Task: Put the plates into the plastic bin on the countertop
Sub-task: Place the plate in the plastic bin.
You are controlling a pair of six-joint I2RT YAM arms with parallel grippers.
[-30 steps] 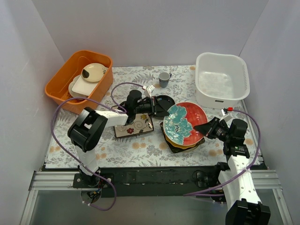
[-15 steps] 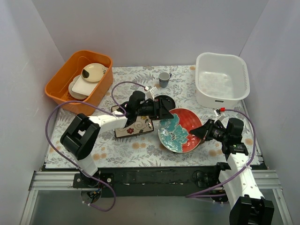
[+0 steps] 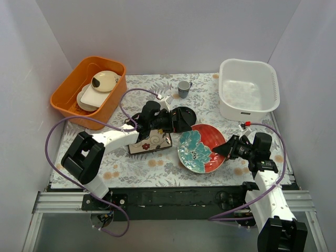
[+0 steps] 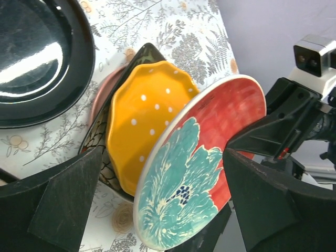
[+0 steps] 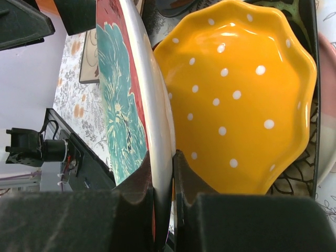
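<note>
Right gripper (image 5: 163,176): fingers pinched on the rim of the round red-teal plate (image 3: 202,151), one on each face; plate tilted steeply, teal flower side turned toward the left arm, red rim highest on the right; whether its low edge rests on anything, cannot tell.
Left gripper (image 3: 181,123): jaws spread wide, nothing held; in the left wrist view the tilted plate sits between the two fingers, touching neither.
Behind the held plate: yellow scalloped plate (image 5: 236,105) with white dots, lying on a black square plate (image 4: 144,52); pink plate (image 4: 102,94) edge showing beside these.
Small black plate (image 3: 188,112): flat on the countertop (image 3: 157,168), just behind the left gripper; cream square plate (image 3: 152,142) with flowers under the left forearm.
Plastic bin (image 3: 245,112): far right corner, well apart from the held plate, no plate inside.
Grey-blue cup (image 3: 183,88) at the far edge; orange tub (image 3: 65,100) far left, holding cream dishes.
</note>
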